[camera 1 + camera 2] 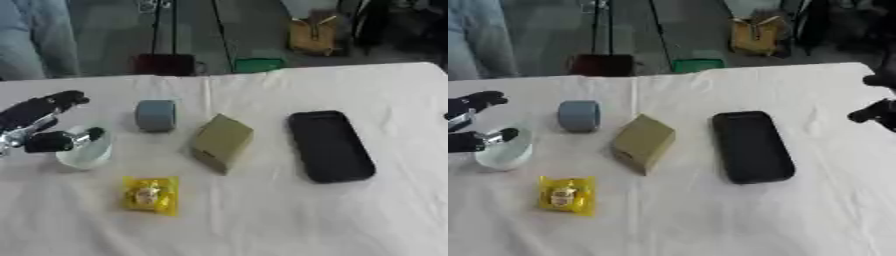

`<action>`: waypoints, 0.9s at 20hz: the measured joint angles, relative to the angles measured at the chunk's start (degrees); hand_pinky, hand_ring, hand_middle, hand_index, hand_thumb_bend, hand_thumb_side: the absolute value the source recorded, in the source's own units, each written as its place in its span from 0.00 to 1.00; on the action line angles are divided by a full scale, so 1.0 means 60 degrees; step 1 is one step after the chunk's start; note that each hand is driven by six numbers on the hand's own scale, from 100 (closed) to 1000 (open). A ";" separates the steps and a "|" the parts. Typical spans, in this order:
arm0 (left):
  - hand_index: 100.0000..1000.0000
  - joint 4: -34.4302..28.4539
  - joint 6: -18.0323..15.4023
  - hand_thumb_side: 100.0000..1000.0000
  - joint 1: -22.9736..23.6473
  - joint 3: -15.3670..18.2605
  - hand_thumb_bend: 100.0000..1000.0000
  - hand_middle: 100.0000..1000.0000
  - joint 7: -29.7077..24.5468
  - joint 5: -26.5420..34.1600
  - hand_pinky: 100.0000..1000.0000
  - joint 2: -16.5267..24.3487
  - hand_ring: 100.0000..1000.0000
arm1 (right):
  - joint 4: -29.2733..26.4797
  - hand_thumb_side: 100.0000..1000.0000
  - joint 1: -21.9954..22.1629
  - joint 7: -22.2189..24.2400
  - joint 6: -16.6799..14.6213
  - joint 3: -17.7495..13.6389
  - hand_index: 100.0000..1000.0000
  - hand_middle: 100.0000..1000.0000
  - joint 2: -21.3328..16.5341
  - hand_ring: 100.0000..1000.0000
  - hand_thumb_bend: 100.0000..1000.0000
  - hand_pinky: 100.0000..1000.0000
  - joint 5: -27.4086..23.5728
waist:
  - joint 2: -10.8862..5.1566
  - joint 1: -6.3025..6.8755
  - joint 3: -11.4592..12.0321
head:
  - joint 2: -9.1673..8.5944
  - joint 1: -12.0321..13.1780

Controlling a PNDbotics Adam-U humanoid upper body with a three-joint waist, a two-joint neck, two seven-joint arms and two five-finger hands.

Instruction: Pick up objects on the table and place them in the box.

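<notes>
Open at pale cup [85, 152], left hand [42, 125] cropped

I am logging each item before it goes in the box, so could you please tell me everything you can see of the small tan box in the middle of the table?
The tan box is a small olive-tan carton, cardboard by the look of it, plain and closed. It sits askew on the white tablecloth, one corner pointing up. It lies between the grey-blue roll and the black tray, apart from both. No hand touches it.
</notes>
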 measured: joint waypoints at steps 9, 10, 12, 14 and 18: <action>1.00 0.1283 -0.0013 1.00 -0.0243 -0.0157 0.43 1.00 0.0819 -0.0596 0.86 -0.0334 1.00 | 0.0000 0.73 0.0002 0.0002 -0.0002 0.0017 0.83 0.77 0.0069 0.50 0.00 0.63 -0.0015 | 0.0005 -0.0060 -0.0011 | 0.0003 0.0013; 1.00 0.1368 -0.0029 1.00 -0.0261 -0.0159 0.43 1.00 0.0876 -0.0625 0.86 -0.0359 1.00 | 0.0000 0.73 0.0002 0.0003 -0.0003 0.0018 0.83 0.77 0.0070 0.50 0.00 0.63 -0.0015 | 0.0006 -0.0063 -0.0015 | 0.0003 0.0017; 1.00 0.1489 -0.0060 1.00 -0.0274 -0.0162 0.42 1.00 0.0974 -0.0643 0.86 -0.0408 1.00 | 0.0000 0.73 0.0003 0.0003 -0.0003 0.0019 0.83 0.76 0.0070 0.50 0.00 0.63 -0.0016 | 0.0007 -0.0063 -0.0017 | 0.0003 0.0024; 1.00 0.1552 -0.0094 1.00 -0.0309 -0.0185 0.42 1.00 0.1030 -0.0642 0.86 -0.0412 1.00 | 0.0000 0.74 0.0003 0.0003 -0.0003 0.0020 0.83 0.76 0.0071 0.50 0.00 0.63 -0.0016 | 0.0011 -0.0067 -0.0019 | 0.0004 0.0030; 1.00 0.1555 -0.0150 1.00 -0.0388 -0.0238 0.42 1.00 0.1038 -0.0639 0.86 -0.0417 1.00 | 0.0000 0.74 0.0003 0.0004 -0.0003 0.0023 0.83 0.76 0.0071 0.50 0.00 0.63 -0.0021 | 0.0011 -0.0063 -0.0023 | 0.0004 0.0033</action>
